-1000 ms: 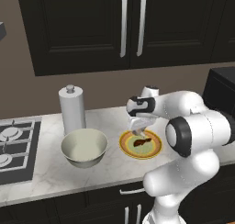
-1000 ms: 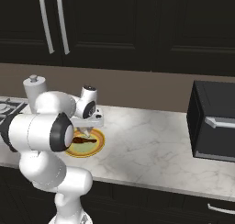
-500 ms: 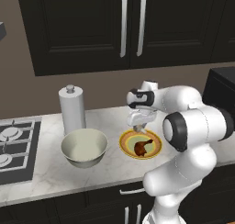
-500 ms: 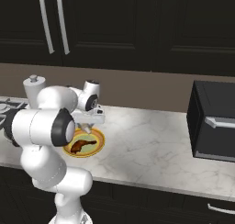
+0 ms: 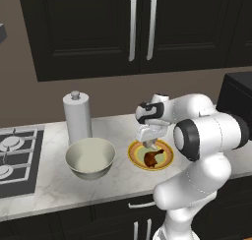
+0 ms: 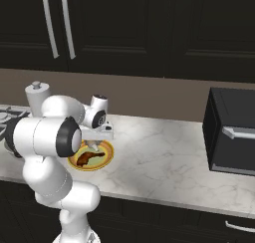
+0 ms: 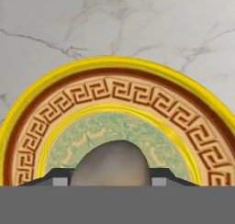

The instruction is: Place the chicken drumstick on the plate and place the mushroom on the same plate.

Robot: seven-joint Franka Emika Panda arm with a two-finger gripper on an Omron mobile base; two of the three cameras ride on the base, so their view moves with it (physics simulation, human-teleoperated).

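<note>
A rendered kitchen, with a white robot arm reaching over a pale marble worktop (image 5: 59, 185) under dark cupboards. The chicken drumstick (image 5: 153, 157) already lies on the plate (image 5: 135, 155), so the first half of the job looks done. The step in hand appears to be the second one: bringing the mushroom (image 7: 111, 163) to the same plate.

The pincer (image 5: 149, 143) hangs just above the plate, pointing down. In the hand view, a rounded beige-grey cap sits between the two dark fingertips (image 7: 55, 178), which press in on it from either side, so the pincer is pinching the mushroom. The plate's centre lies directly beneath it.

The next move, as a judgement, calls for lowering a little and spreading the jaws so the mushroom drops onto the green middle and not onto the rim or on top of the drumstick, then lifting straight up.

The plate is round and flat, with a bright yellow edge, a brown and tan band of angular key pattern, and a mottled pale green centre. The drumstick is glossy reddish brown, its fat end toward the near side of the plate in the left base view. The mushroom is small, smooth and dull tan; its stem cannot be made out.

A deep cream bowl (image 5: 90, 158) stands to the left of the plate, apart from it.
</note>
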